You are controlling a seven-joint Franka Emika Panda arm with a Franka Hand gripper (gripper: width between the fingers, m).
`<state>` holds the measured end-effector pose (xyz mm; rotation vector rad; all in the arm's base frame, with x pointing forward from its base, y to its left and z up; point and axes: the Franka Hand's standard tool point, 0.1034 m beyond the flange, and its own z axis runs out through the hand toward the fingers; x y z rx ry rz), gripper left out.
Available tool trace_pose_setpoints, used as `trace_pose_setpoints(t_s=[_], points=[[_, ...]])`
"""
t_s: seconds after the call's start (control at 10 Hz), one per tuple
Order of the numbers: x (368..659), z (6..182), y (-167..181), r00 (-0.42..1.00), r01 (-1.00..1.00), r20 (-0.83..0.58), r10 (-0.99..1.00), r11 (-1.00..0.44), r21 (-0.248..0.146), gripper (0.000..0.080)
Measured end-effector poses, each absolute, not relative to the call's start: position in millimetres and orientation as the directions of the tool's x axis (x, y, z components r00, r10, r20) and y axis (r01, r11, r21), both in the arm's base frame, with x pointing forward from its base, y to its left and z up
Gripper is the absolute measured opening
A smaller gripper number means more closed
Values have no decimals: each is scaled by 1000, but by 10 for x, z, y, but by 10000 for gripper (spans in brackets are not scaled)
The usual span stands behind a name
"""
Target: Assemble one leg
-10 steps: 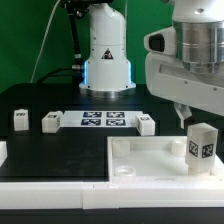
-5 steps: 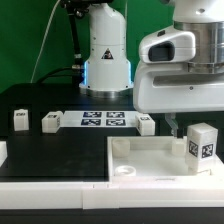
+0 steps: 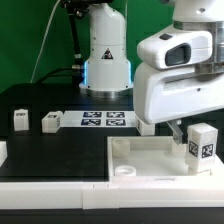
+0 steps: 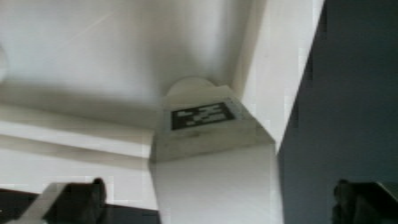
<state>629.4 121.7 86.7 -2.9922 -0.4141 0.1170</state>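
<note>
A leg (image 3: pixel 201 143), a stubby white post with a square tag, stands upright in the near corner of the white tabletop (image 3: pixel 150 160) at the exterior view's right. The arm's big white hand hangs just above and beside it, and my gripper (image 3: pixel 186 133) is mostly hidden under the hand. In the wrist view the leg (image 4: pixel 210 140) fills the middle with its tag showing. My gripper (image 4: pixel 217 205) is open, with one dark fingertip (image 4: pixel 71 203) on either side of the leg and apart from it.
Three more white legs stand on the black table: two at the exterior view's left (image 3: pixel 20 119) (image 3: pixel 50 122) and one (image 3: pixel 146 124) partly behind the hand. The marker board (image 3: pixel 104 120) lies between them. The robot base (image 3: pixel 105 55) stands behind.
The arm's hand has come down and shifted toward the exterior view's left, closer over the standing leg. The leg and the other parts have not moved.
</note>
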Motion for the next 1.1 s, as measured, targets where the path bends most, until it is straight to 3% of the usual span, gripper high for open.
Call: trace_pose_setpoints(t_s=[0.1, 0.2, 0.3, 0.4, 0.6, 0.9, 1.1], points=[[6294, 867, 1217, 960, 264, -60, 273, -956, -128, 522], [6294, 867, 1219, 966, 242, -63, 251, -962, -128, 377], [6295, 867, 1213, 973, 213, -66, 223, -969, -125, 291], [6296, 867, 1210, 972, 214, -66, 224, -969, -125, 291], [6301, 864, 1185, 985, -148, -108, -136, -983, -109, 291], [6323, 848, 1136, 812, -578, -150, -563, -812, -83, 291], [6328, 849, 1135, 702, -708, -160, -694, -703, -58, 291]])
